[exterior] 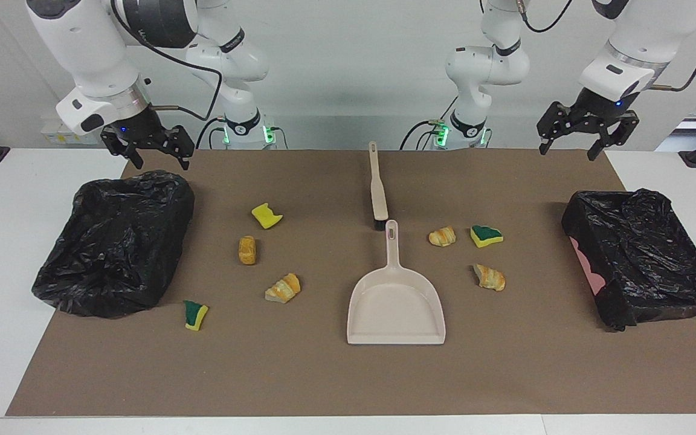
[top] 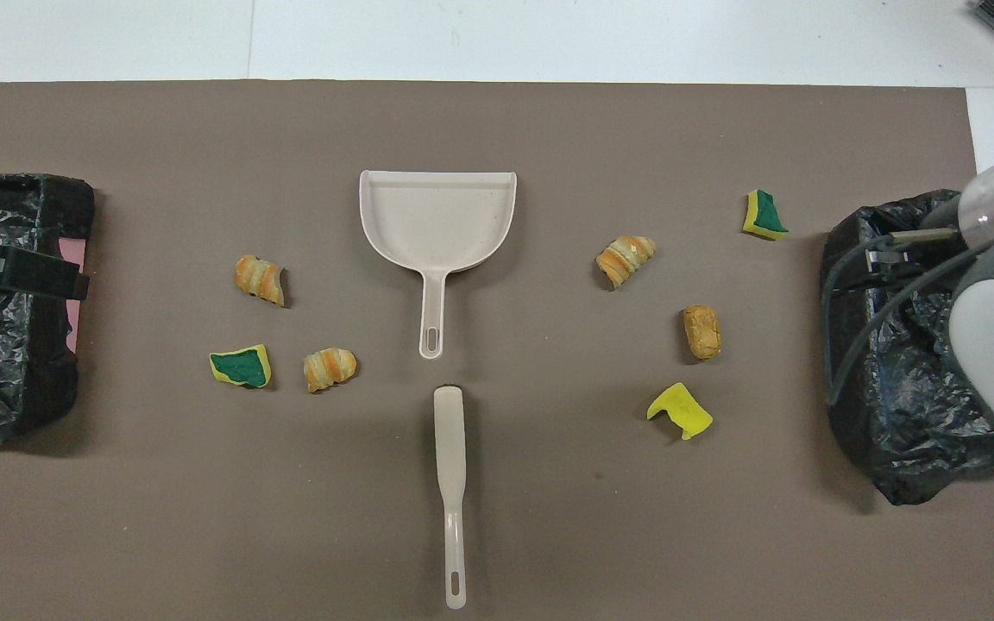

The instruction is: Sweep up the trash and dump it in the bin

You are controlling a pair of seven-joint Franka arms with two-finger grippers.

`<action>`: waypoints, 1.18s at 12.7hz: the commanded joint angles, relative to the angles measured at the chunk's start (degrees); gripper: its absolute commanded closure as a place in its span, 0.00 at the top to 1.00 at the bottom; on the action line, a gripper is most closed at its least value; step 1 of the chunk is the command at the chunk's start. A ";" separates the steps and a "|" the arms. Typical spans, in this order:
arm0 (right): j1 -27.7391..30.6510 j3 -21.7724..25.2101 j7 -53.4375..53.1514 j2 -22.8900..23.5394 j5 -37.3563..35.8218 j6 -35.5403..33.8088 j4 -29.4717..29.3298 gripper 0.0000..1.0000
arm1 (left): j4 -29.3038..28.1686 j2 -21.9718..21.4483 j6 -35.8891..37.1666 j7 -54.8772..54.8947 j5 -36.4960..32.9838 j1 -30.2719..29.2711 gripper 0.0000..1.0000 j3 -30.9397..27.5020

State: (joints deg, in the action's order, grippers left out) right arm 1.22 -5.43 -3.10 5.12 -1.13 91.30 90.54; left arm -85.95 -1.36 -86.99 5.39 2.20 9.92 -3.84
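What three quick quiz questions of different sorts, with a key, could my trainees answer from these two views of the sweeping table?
1. How many pieces of trash lie on the brown mat?
2. True or false: the brush lies nearer to the robots than the dustpan.
3. Which holds something: A the left gripper, B the right gripper, C neither?

Key: 1. Seven, three toward the left arm's end, four toward the right arm's. 2. True. 3. C; both hang open in the air by the bag-lined bins.
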 commanded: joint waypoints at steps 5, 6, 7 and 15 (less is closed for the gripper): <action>-7.71 -0.02 -10.60 8.13 0.77 6.17 -0.63 1.00 | -7.45 -4.33 -1.16 -5.47 0.00 4.83 1.00 1.47; -8.07 -0.11 -10.78 9.54 0.78 6.35 -0.89 1.00 | -11.22 -5.83 -2.90 -6.70 0.00 7.02 1.00 1.47; -8.34 -0.11 -10.70 10.25 0.95 7.74 -1.24 1.00 | -15.08 -7.50 -5.27 -8.63 0.00 8.96 1.00 1.47; -16.94 -1.43 -27.19 18.07 5.61 18.39 -1.42 1.00 | -40.15 -16.12 -22.23 -26.64 0.08 27.77 1.00 1.55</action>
State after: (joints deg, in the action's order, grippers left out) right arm -14.93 -6.67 -25.77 20.90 2.66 108.88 90.37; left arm -119.23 -13.79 -104.26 -17.47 2.23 33.89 -1.29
